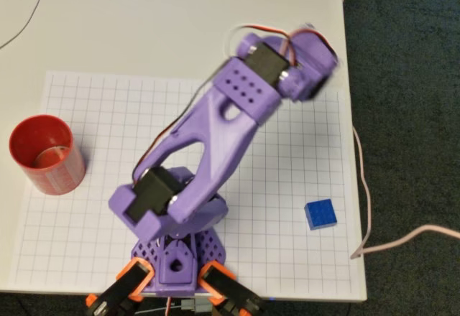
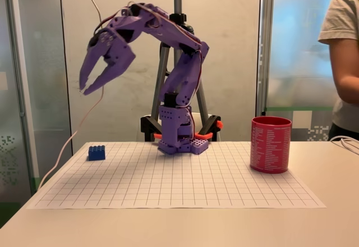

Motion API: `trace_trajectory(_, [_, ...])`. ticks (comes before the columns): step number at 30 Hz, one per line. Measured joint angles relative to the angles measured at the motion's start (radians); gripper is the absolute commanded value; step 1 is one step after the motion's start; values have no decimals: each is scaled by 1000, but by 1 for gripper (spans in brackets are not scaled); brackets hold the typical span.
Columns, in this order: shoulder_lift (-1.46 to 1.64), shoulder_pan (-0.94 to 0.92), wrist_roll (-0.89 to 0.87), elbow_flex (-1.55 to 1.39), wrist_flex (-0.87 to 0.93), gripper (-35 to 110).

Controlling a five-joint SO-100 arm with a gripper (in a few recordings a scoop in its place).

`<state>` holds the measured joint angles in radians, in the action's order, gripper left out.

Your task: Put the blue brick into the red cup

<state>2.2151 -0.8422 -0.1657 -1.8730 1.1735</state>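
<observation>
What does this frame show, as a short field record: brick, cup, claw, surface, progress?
blue brick: on the grid sheet, untouched, far from the cup
red cup: upright on the sheet's opposite side, nothing visible inside from overhead
claw: raised high above the brick's side, closed, holding nothing
person: standing at the edge of the fixed view
progress: brick not yet grasped

White table (image 2: 336, 202) carries grid sheet (image 2: 179, 179), blue brick (image 2: 96, 152), red cup (image 2: 270, 144).

White table (image 1: 144, 29), dark carpet (image 1: 410, 79), frosted glass wall (image 2: 230, 45).
</observation>
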Motion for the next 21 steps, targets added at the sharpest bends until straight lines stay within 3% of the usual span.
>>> trace_trajectory(10, [18, -442, -41, -81, 101, 0])
trace_trajectory(21, [-58, -400, -178, -411, -78, 0])
